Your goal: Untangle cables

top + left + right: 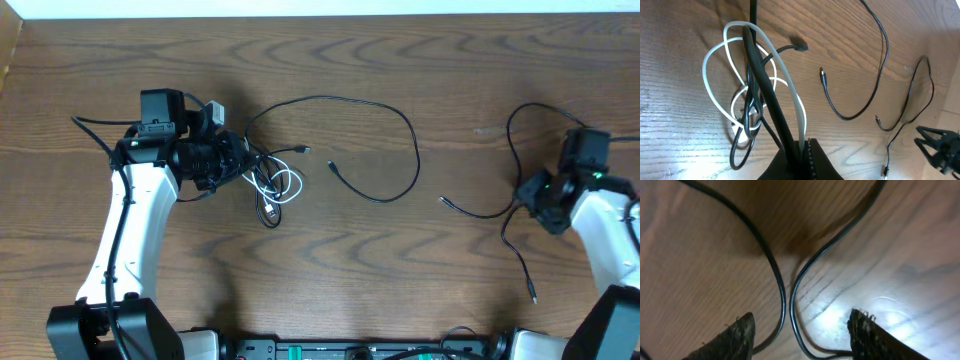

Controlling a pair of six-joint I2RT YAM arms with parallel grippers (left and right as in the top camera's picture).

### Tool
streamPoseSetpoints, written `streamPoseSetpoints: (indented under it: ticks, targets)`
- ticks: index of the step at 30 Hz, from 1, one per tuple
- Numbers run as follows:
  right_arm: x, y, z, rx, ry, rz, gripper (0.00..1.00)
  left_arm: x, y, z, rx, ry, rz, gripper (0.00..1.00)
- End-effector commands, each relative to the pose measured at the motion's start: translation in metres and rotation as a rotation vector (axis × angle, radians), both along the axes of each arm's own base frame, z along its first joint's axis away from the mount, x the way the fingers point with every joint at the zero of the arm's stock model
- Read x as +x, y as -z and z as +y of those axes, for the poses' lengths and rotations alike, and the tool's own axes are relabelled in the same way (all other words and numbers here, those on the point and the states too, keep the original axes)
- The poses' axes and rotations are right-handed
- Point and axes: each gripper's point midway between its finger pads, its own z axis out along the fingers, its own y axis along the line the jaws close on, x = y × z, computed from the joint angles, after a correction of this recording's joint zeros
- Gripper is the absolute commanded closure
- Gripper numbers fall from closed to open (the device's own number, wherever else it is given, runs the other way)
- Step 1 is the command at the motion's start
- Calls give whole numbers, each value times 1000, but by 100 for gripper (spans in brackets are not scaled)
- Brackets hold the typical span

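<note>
Overhead, the left claw [238, 162] sits at the left of the desk [400, 280], pressed together and pinching a white cable [290, 185] and a black cable [765, 85]. These two loop through each other in a small tangle just beside it. A long black cord [415, 150] curves loose across the middle, running into the tangle. At the right, the right claw [801, 327] is spread low over the desk, and two strands of the right-hand black cord [777, 275] lie ungripped between its fingers.
</note>
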Motion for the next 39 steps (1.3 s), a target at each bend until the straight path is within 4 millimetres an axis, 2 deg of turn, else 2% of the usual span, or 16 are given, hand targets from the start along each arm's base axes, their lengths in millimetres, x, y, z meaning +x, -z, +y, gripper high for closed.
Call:
streamPoseSetpoints:
  ticks: [1,8,16,23,24,27,29,39]
  targets:
    - [-5,13,3,3,67,-3,45,5,-11,-2,-6,19,-38,93]
    - [-5,29,3,28,167,-43,47,5,-11,-2,-6,19,-38,93]
    - [16,45,12,20,122,-74,47,5,-11,-2,-7,19,-37,92]
    - [17,67,12,9,121,-34,47,5,-11,-2,-7,19,-37,92]
    - [16,69,12,10,122,-26,50,5,-11,-2,-7,19,-37,92]
    - [11,74,12,4,125,-1,76,5,-11,-2,-7,19,-37,93]
    - [8,75,8,-16,131,11,82,5,-11,-2,-7,19,-37,93]
    - [-10,70,-22,-229,63,107,86,5,-11,-2,-11,11,-32,93]
